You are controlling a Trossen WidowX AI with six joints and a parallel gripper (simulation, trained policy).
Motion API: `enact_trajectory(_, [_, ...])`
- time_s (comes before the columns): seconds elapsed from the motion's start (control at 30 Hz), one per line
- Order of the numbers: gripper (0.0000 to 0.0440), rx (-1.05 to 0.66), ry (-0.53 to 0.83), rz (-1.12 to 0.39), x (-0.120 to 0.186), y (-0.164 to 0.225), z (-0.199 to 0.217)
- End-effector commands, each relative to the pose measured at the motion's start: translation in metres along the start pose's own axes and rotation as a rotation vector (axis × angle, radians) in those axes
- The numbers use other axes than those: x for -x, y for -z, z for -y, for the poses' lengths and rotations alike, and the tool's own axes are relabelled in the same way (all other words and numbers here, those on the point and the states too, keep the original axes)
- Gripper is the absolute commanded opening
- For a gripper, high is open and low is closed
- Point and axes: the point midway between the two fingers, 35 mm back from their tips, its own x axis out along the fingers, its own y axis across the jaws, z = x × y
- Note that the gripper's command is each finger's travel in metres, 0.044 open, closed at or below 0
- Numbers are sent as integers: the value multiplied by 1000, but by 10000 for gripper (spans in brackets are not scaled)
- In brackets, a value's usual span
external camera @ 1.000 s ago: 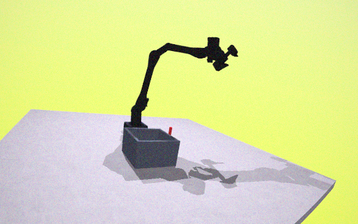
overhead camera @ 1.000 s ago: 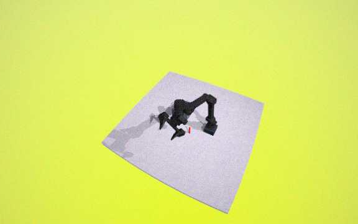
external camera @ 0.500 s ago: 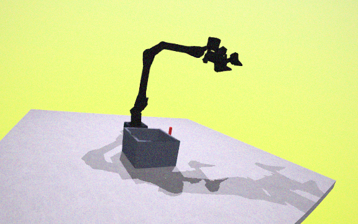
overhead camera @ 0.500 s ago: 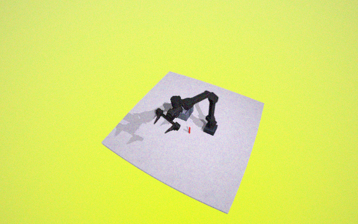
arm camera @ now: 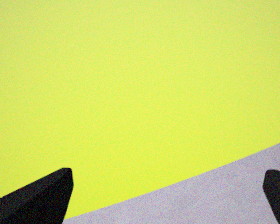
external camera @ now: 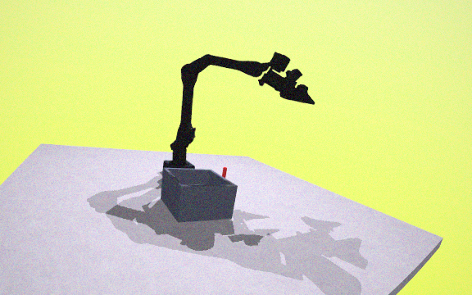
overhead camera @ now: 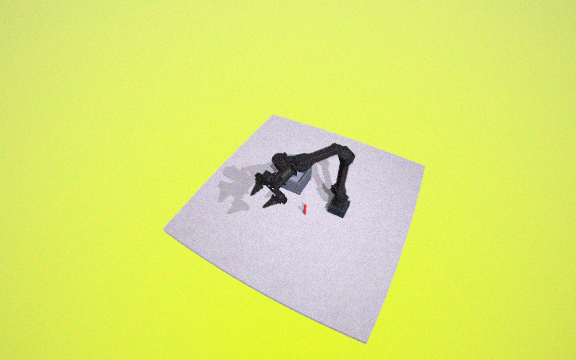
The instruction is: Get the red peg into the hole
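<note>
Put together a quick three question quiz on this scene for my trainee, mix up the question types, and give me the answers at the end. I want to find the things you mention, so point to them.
1. True or false: the slim red peg (overhead camera: pixel 305 209) (external camera: pixel 224 172) stands inside the open grey square box (overhead camera: pixel 296 187) (external camera: pixel 207 203).
2. Multiple choice: how does the black two-fingered gripper (overhead camera: pixel 263 198) (arm camera: pixel 170 179) stand?
A) Shut on the peg
B) Open, with nothing between its fingers
C) Shut on the box wall
3. Fill in the blank: in the exterior view, the box partly hides the ____ part of the peg.

Key: 1. False; 2. B; 3. lower
</note>
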Motion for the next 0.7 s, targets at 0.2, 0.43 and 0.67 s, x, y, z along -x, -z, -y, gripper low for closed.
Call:
enact_trajectory(0.2, [440, -290, 134, -164, 19, 56, 29])
enact_trajectory(0.43, [440, -484, 231, -274, 35, 96, 42])
enact_trajectory(0.67, [440, -673, 339, -381, 53, 135, 49])
